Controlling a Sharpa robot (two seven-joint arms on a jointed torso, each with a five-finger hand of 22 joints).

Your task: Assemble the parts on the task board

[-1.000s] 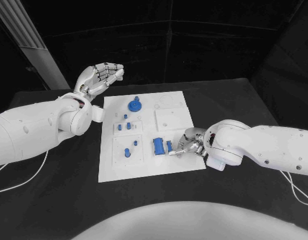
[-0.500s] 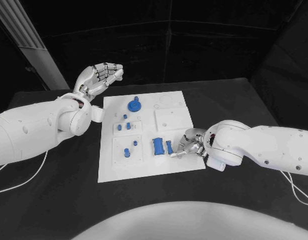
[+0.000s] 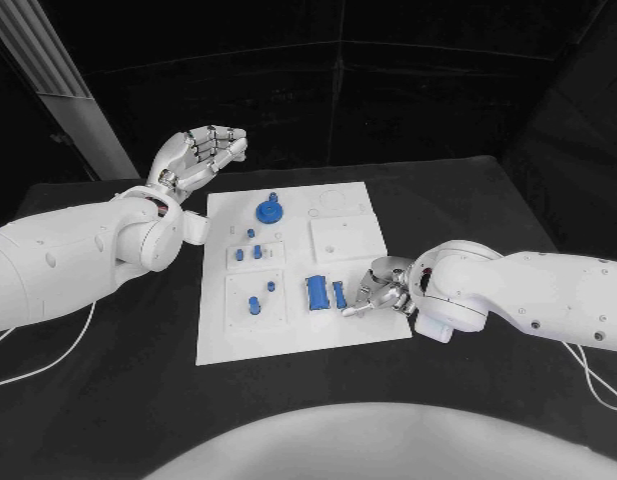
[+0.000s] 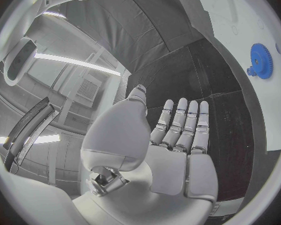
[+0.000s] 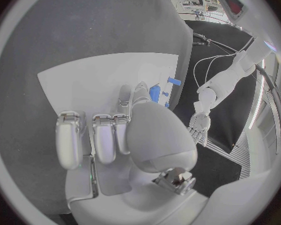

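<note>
Black table with the white task board in the middle, both arms in over it.

Left hand is up off the table past the board's far-left corner, fingers straight and a bit apart, holding nothing. Right hand sits low at the board's right edge, fingertips curled down by a small blue part; can't tell if it's actually pinching it. A bigger blue block lies just beside that, and the blue gear is up at the far end.

task board: white, flat | parts: blue (gear at far end)
</note>
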